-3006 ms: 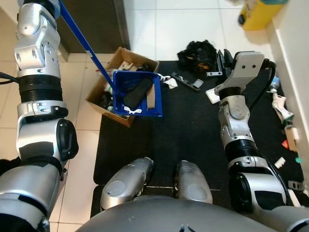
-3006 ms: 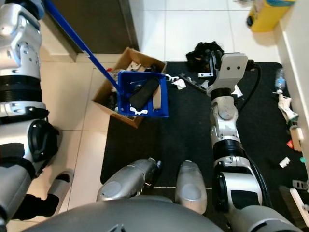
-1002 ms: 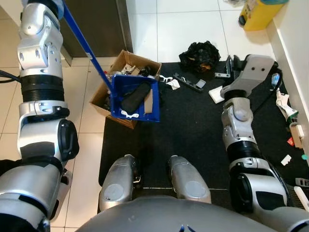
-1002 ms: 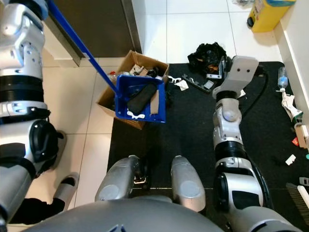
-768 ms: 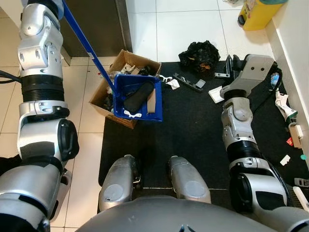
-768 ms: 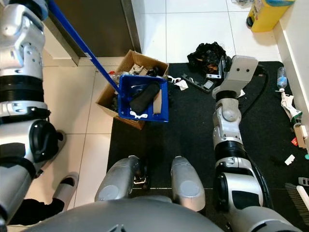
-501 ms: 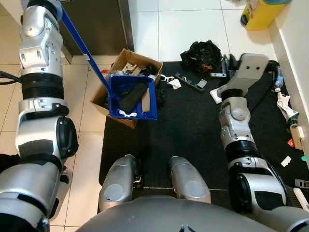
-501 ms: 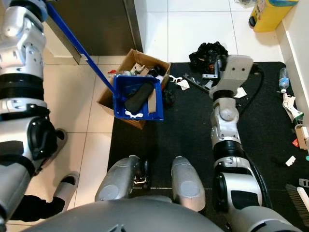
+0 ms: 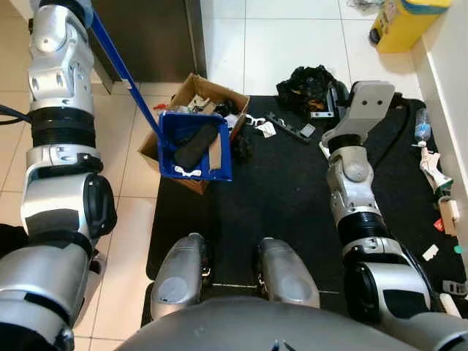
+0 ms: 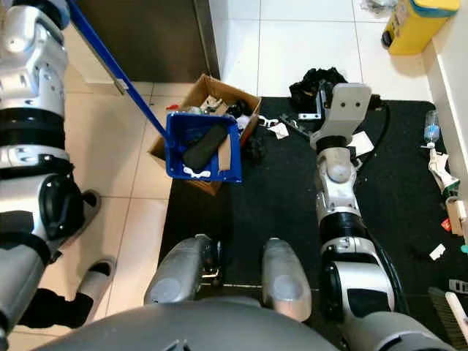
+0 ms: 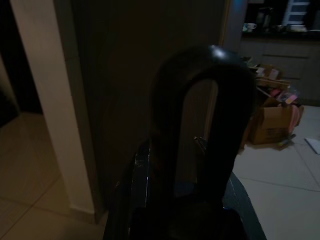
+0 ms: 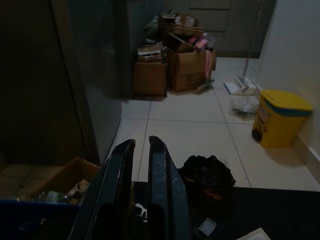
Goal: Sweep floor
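Note:
A blue dustpan (image 9: pixel 191 126) hangs tilted over an open cardboard box (image 9: pixel 193 84) of rubbish. In the pan lie a dark long object (image 9: pixel 193 146), a tan strip and white scraps. Its long blue handle (image 9: pixel 121 69) runs up to my raised left arm, and in the dark left wrist view the handle's looped end (image 11: pixel 202 115) stands just ahead of the left gripper, which is shut on it. My right gripper (image 12: pixel 136 200) is held up over the black mat (image 9: pixel 292 197), fingers together with nothing between them, pointing toward a black bag (image 12: pixel 206 175).
Litter lies on the mat: white paper (image 9: pixel 263 129), a dark strip (image 9: pixel 289 126), a dark lump (image 9: pixel 242 147) by the box. More scraps and a bottle (image 9: pixel 422 124) lie along the right wall. A yellow bin (image 9: pixel 402 18) stands far right, a dark door (image 9: pixel 153 36) behind the box.
The dustpan has swung a little to the left over the box, uncovering the dark lump on the mat. My right arm has turned slightly left. The camera has shifted too.

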Available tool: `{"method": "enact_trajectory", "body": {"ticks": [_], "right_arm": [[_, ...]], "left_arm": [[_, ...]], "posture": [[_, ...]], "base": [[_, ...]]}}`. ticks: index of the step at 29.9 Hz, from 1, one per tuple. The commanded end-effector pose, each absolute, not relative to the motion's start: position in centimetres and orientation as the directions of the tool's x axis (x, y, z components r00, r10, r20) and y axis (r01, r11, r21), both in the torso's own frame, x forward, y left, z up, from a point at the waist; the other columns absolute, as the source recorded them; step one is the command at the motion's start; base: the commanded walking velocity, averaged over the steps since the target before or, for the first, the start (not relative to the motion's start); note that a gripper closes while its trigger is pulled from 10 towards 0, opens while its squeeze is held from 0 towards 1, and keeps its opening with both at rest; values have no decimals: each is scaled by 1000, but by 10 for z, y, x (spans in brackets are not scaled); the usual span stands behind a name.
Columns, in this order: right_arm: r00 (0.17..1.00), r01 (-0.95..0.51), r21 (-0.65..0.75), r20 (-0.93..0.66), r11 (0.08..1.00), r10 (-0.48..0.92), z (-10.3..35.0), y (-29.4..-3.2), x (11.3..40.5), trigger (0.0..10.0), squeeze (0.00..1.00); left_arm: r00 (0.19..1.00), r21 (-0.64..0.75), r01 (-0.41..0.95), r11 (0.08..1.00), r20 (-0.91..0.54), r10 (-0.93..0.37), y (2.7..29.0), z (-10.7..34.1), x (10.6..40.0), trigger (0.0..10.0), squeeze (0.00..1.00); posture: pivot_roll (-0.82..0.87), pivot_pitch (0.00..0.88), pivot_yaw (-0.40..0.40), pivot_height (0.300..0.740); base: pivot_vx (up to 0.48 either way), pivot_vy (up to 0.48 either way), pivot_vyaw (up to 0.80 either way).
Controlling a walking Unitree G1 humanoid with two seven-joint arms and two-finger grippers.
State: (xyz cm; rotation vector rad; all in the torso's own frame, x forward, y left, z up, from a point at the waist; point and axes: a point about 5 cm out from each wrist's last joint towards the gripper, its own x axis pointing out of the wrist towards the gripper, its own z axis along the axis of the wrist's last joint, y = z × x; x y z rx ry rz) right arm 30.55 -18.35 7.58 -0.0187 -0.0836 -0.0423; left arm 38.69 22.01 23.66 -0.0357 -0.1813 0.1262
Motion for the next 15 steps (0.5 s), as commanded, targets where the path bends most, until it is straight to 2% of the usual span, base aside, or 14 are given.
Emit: {"method": "enact_trajectory", "body": {"ticks": [1,5,15], "right_arm": [[995,47,-20,91,999,-45,77,-184,305,10000,0],[995,50,-21,88,999,-48,76,-185,304,10000,0],[995,48,-18,84,999,-46,75,-184,305,10000,0]], "left_arm": [[954,-47,-115,992,274,123,219,259,388,10000,0],[953,-48,-117,992,277,126,219,260,388,10000,0],[941,-59,-146,988,300,157,223,264,387,10000,0]], "posture": [[68,0,73,740],[69,0,70,740],[73,0,70,740]], "base": [[0,-439,0],[0,-422,0],[0,0,0]]}}
